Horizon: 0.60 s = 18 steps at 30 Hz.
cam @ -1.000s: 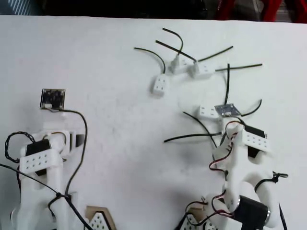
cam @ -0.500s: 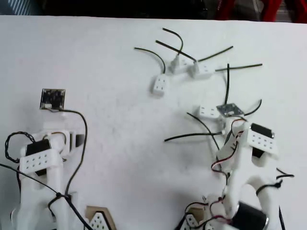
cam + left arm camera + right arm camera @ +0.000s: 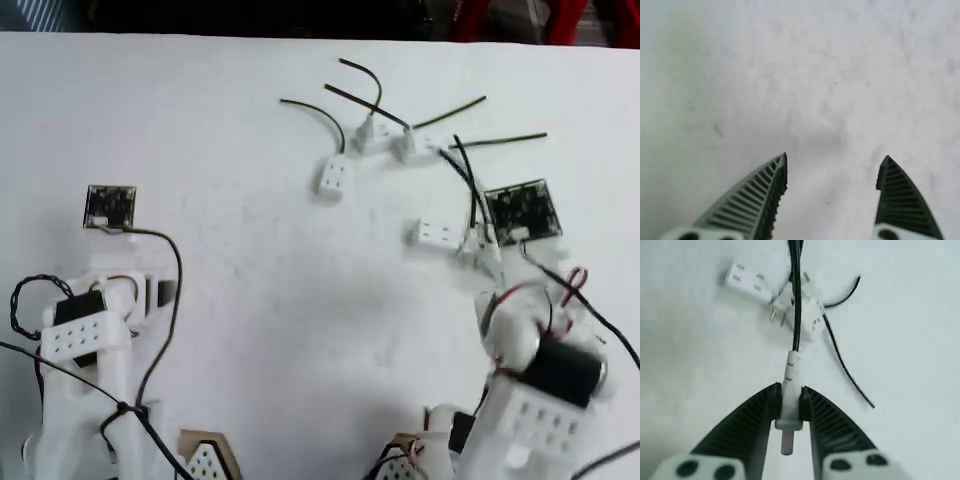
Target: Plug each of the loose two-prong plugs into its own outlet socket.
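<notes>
My right gripper (image 3: 788, 399) is shut on a white two-prong plug (image 3: 788, 407); the plug's black cord (image 3: 796, 295) runs away from the fingers. In the high view this gripper (image 3: 487, 248) sits just right of a white socket block (image 3: 435, 235). Another socket block (image 3: 335, 177) lies farther left, and two corded white plugs (image 3: 375, 131) (image 3: 415, 146) rest beyond it. In the right wrist view a socket block (image 3: 745, 280) and a cluster of plugs (image 3: 802, 307) lie on the table ahead. My left gripper (image 3: 832, 165) is open over bare table, near the front left (image 3: 150, 290).
A small dark circuit board (image 3: 110, 207) with a black cable is mounted on my left arm. Black cords (image 3: 500, 140) fan out at the back right. Cardboard pieces (image 3: 205, 455) sit at the front edge.
The right arm has risen and turned its wrist. The black cords that lay in front of the near socket have gone up with it. The left arm stayed still.
</notes>
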Motion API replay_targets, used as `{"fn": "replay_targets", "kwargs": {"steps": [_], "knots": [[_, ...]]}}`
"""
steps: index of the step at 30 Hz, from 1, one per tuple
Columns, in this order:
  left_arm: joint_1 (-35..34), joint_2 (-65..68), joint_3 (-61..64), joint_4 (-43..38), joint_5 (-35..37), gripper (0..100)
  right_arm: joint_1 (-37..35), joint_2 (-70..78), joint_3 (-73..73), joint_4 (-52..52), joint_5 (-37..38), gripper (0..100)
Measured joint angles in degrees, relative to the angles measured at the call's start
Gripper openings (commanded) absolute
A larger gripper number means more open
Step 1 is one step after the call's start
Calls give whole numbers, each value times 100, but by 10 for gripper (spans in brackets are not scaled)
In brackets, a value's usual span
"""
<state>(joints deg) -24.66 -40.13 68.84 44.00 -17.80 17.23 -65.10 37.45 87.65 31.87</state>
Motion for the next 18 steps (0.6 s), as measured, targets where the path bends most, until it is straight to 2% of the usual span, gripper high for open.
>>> {"fn": "replay_targets", "kwargs": {"steps": [7, 13, 18], "knots": [[0, 0, 0, 0, 0, 286, -1266, -677, -123, -229, -1134, 17], [0, 0, 0, 0, 0, 286, -2453, -378, -123, -633, -2259, 17], [0, 0, 0, 0, 0, 286, -3385, 316, 334, -1134, -2822, 17]]}}
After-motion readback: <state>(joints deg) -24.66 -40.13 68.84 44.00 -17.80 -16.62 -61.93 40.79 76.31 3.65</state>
